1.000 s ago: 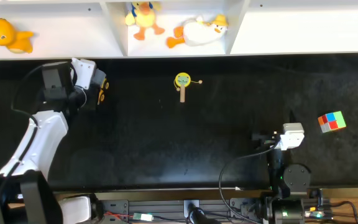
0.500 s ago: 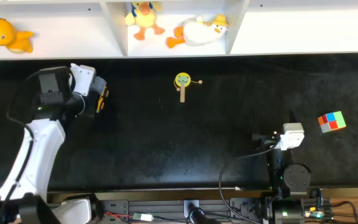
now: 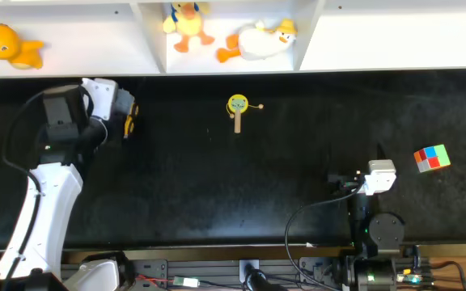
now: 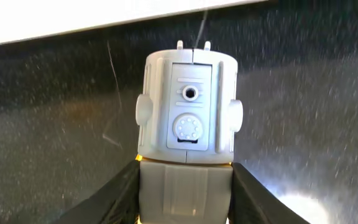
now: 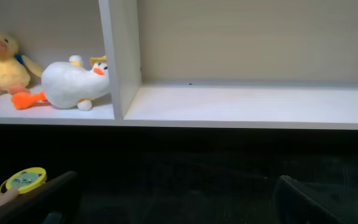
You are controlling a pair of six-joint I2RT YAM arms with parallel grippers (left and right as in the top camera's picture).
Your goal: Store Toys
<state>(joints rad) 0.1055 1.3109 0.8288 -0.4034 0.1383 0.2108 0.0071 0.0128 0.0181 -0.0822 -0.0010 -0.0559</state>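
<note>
Toy robot (image 4: 190, 118) clamped in left gripper (image 4: 186, 183) near shelf (image 3: 395, 40); three plush ducks (image 3: 13, 46) (image 3: 186, 24) (image 3: 257, 40), one rattle drum (image 3: 238, 105), one colour cube (image 3: 431, 158); right gripper (image 5: 176, 202) spread.

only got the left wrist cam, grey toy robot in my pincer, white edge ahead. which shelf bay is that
observer: Top view puts your left pincer and the toy robot in front of the left bay, near its right end.
operator: anything in that bay already
observer: Yes, an orange duck sits at its far left end.
operator: what else is out on the table
observer: On the table, a yellow rattle drum lies near the middle bay, and a coloured cube sits at the right.
</note>
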